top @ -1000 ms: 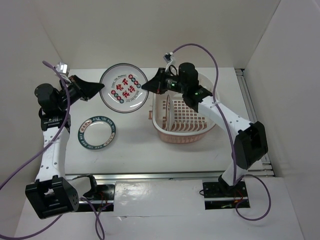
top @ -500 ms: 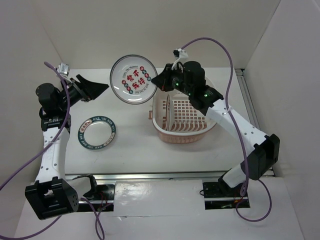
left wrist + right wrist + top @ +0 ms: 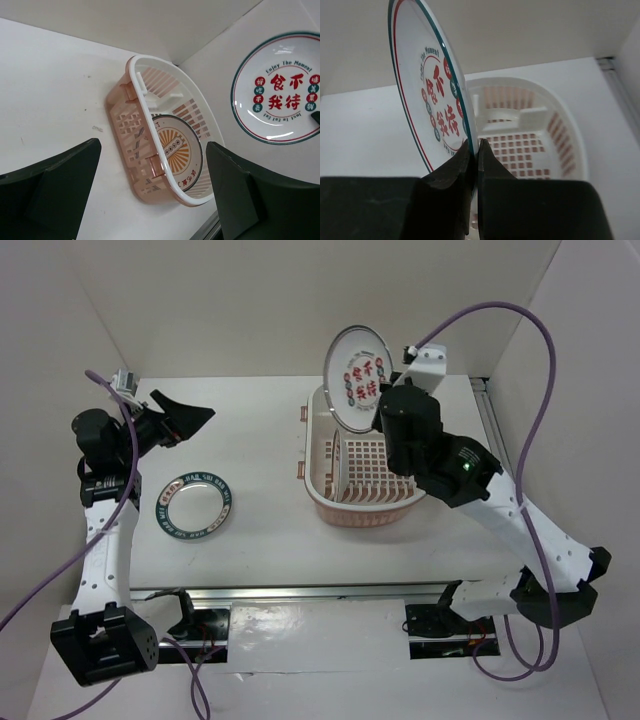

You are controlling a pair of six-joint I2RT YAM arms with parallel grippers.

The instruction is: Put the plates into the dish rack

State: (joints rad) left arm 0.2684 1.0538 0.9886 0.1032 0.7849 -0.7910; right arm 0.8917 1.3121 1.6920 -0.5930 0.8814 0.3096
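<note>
My right gripper (image 3: 474, 147) is shut on the rim of the plate with red characters (image 3: 427, 95), which it holds on edge in the air over the far end of the dish rack (image 3: 365, 504). From the top view this plate (image 3: 358, 378) faces left. The plate with the orange centre (image 3: 177, 150) stands upright inside the rack (image 3: 145, 95). The teal-rimmed plate (image 3: 194, 503) lies flat on the table at the left. My left gripper (image 3: 185, 412) hangs open and holds nothing, well left of the rack, pointing toward it.
White walls close in the table at the back and both sides. A metal rail (image 3: 300, 591) runs along the near edge. Purple cables (image 3: 500, 315) loop above the right arm and beside the left arm.
The left gripper opened and let go of the red-character plate. The right arm carried that plate rightward and up, from left of the rack to above it, turning it on edge.
</note>
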